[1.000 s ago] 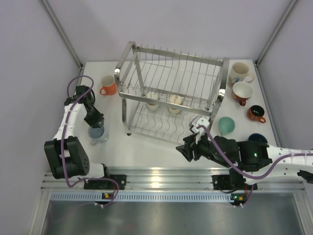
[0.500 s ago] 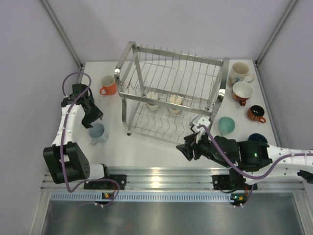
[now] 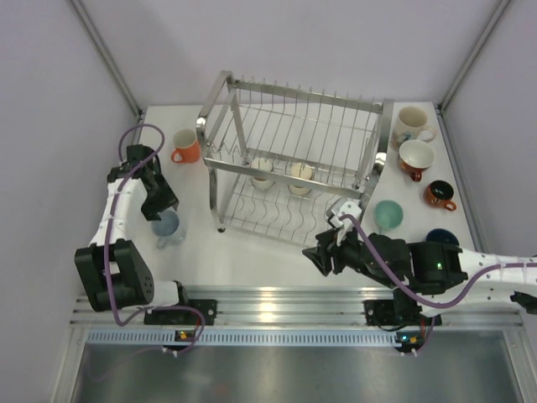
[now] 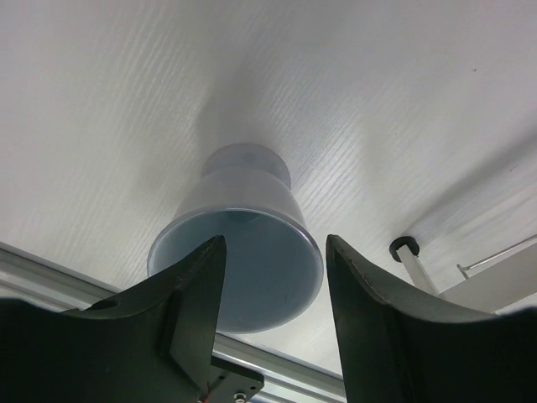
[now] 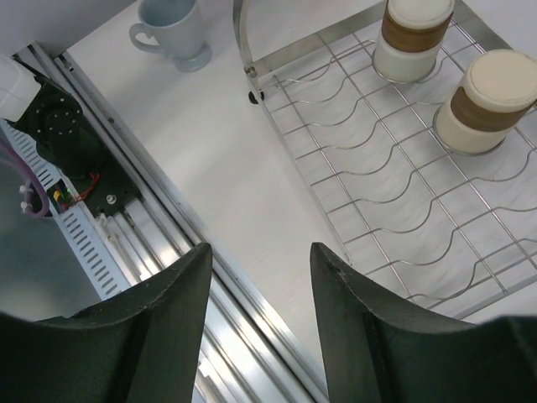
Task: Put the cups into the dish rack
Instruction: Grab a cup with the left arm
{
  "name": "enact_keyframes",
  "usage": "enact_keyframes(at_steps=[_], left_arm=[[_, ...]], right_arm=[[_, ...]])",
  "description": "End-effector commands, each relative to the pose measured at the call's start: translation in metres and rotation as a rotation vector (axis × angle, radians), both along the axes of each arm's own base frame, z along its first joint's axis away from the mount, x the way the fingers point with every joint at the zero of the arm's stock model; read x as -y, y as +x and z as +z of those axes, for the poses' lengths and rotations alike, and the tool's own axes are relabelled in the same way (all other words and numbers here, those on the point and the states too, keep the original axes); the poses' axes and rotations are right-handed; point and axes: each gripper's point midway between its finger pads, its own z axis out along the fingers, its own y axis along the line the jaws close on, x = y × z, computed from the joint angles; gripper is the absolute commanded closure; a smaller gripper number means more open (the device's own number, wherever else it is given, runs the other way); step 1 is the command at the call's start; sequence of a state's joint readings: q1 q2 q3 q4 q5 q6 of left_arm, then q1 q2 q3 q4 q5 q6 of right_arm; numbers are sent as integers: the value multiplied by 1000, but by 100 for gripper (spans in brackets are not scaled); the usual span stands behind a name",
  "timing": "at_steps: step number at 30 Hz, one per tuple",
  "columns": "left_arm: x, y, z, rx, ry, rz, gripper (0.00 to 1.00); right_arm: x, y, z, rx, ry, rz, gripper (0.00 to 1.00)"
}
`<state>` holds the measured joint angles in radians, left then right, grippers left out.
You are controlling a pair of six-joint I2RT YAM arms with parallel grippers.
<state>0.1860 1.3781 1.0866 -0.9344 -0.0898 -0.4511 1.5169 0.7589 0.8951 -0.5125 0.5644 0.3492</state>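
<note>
Operator: Left side, what are the fingers doing?

Recorder: Left gripper [image 3: 161, 204] is hovering over the pale blue-grey ceramic mug [image 4: 239, 252]. Its jaws are standing spread, one black finger [image 4: 189, 319] showing on each side of the rim in the wrist view. Whether they are touching the mug, I cannot tell. The mug is standing upright on the white table [image 3: 252, 252], near the front-left foot of the two-tier silver wire dish rack [image 3: 294, 159] but apart from it.

Operator: And the right?

Recorder: Right gripper [image 5: 260, 252] is hanging over the table just beside the rack's front edge, fingers spread and gripping nothing.

Operator: Rack contents?

Recorder: Lower tier is carrying the left cream cup with a brown band [image 5: 411, 38] and the right cream cup with a brown band [image 5: 487, 101], side by side and apparently upside down.

Operator: Others?

Recorder: Orange handled mug [image 3: 185, 145] is sitting left of the rack. To its right are sitting a cream mug [image 3: 411, 124], a red cup with white inside [image 3: 415, 157], a small dark-and-orange cup [image 3: 439, 195], a mint-green cup [image 3: 388, 215] and a navy cup [image 3: 440, 238] — the last partly hidden by the right arm.
</note>
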Motion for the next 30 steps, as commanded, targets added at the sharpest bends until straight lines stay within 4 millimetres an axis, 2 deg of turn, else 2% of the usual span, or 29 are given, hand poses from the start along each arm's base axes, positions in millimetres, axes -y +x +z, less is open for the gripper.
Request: enact_keyframes(at_steps=[1,3,12,14,16,22,25,29,30], left_arm=[[-3,13,27,100,69,-115,43],[1,11,26,94,86,-147,43],[26,-1,-6,-15,61,-279,46],[31,-2,-5,-24,72,-292,48],[31,-4,-4,-35,90,-287,48],[34,-10,-20,-123,78,-286,50],[28,-10,-21,-133,107,-260,53],[27,-10,-30,-168,109,-242,63],[27,-11,-33,-177,104,-232,76]], right_arm=[[-6,-3,8,16,30,17,49],[-8,-4,10,18,31,21,49],[-12,-9,11,3,23,50,49],[-12,-9,11,5,25,51,49],[-11,-9,12,4,29,52,49],[-12,-11,14,-4,35,57,48],[-12,-12,16,-6,43,56,48],[-11,-12,17,-6,41,55,48],[-10,-12,19,-5,45,53,48]])
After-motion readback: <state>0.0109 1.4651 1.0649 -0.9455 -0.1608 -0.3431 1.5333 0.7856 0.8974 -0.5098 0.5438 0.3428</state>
